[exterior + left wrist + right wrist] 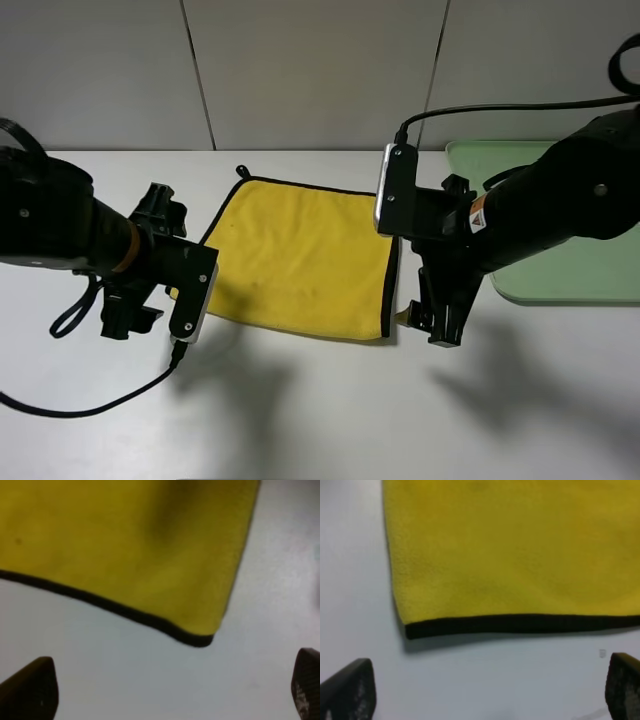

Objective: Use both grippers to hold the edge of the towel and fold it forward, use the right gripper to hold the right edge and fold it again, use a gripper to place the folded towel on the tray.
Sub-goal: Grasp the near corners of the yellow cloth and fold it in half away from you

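The yellow towel [300,255] lies flat on the white table, its small black loop at the far left corner. Black trim runs down the right edge [390,290]. My left gripper [135,318] hangs just left of the towel's near left corner, and my right gripper [437,325] just right of its near right corner. In the left wrist view the towel corner [200,639] sits ahead of the open gripper [170,695], with nothing between the fingers [30,687]. In the right wrist view the black edge of the towel [520,623] lies ahead of the open gripper [485,695]. The pale green tray [560,270] is at the right.
The right arm's bulk covers part of the tray's left side. Black cables trail from both arms, one looping over the table at the near left [70,405]. A grey panelled wall stands behind the table.
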`<state>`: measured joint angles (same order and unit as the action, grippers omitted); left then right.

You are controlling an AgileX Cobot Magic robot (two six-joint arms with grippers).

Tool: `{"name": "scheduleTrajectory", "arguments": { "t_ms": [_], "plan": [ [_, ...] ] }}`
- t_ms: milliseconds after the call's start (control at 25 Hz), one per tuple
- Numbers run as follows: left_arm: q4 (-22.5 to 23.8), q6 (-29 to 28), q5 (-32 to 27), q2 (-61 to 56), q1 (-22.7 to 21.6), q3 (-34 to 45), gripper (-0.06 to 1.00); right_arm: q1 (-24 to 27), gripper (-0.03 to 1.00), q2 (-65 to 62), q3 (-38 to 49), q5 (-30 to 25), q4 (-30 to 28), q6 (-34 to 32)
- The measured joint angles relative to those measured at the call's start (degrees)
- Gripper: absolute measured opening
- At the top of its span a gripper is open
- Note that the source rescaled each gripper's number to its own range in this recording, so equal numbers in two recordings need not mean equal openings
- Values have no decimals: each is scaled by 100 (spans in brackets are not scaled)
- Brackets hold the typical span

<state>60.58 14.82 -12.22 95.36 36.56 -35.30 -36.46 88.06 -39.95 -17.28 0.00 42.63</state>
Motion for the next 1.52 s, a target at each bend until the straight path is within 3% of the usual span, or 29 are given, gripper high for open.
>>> {"name": "scheduleTrajectory", "arguments": {
  "t_ms": [240, 560, 760, 1080, 1520],
  "plan": [
    [5, 41, 393, 231, 0, 0, 92, 0, 100, 461, 0, 271, 0, 274],
    [66, 538, 425, 525, -72, -1, 92, 0, 100, 892, -2, 664, 0, 298],
    [327, 602, 423, 689, -382, -6, 92, 0, 100, 1017, -6, 917, 0, 310],
    [534, 615, 736, 715, -912, -12, 92, 0, 100, 1030, -6, 1083, 0, 321],
    [559, 750, 1031, 715, -936, -18, 92, -122, 100, 1030, -6, 1083, 0, 436]
  ]
}}
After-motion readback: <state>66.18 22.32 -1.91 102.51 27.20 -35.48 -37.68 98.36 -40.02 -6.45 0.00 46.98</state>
